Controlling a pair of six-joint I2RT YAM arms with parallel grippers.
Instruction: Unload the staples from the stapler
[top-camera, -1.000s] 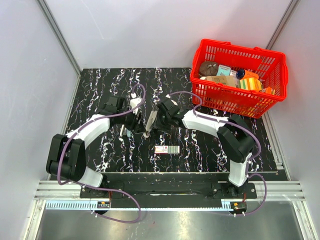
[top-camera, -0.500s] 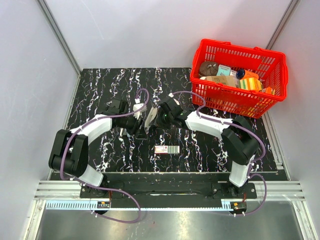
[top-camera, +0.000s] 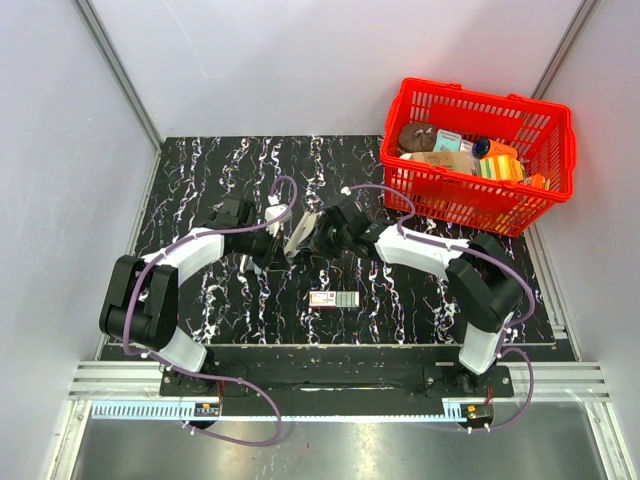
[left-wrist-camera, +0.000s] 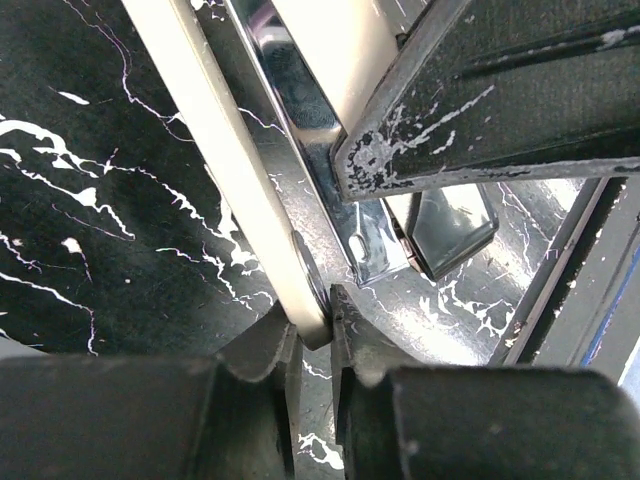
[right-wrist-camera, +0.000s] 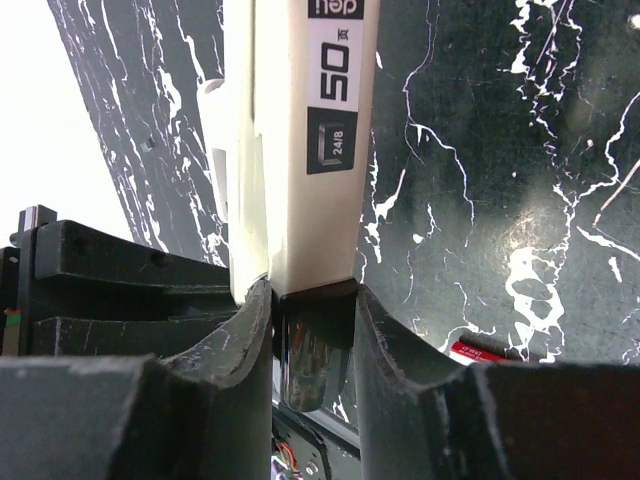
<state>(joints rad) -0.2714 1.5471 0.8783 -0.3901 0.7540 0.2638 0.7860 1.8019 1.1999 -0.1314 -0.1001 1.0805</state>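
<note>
The stapler (top-camera: 297, 238) is held off the table between both arms at mid-table. In the right wrist view its white body (right-wrist-camera: 310, 140), labelled 50 and 24/8, stands between the jaws of my right gripper (right-wrist-camera: 312, 300), which is shut on its dark, chromed end. In the left wrist view the stapler is spread open: a thin white arm (left-wrist-camera: 215, 150) and a chromed metal channel (left-wrist-camera: 322, 165). My left gripper (left-wrist-camera: 315, 320) is shut on the tip of the white arm. Any staples inside are hidden.
A small red-and-white box (top-camera: 333, 299) lies on the black marbled table (top-camera: 200, 180) in front of the grippers. A red basket (top-camera: 447, 202) with several items stands at the back right. The right gripper's finger (left-wrist-camera: 500, 90) crowds the left wrist view.
My left gripper has closed onto the stapler's white arm. Both grippers and the stapler have shifted slightly toward the back of the table.
</note>
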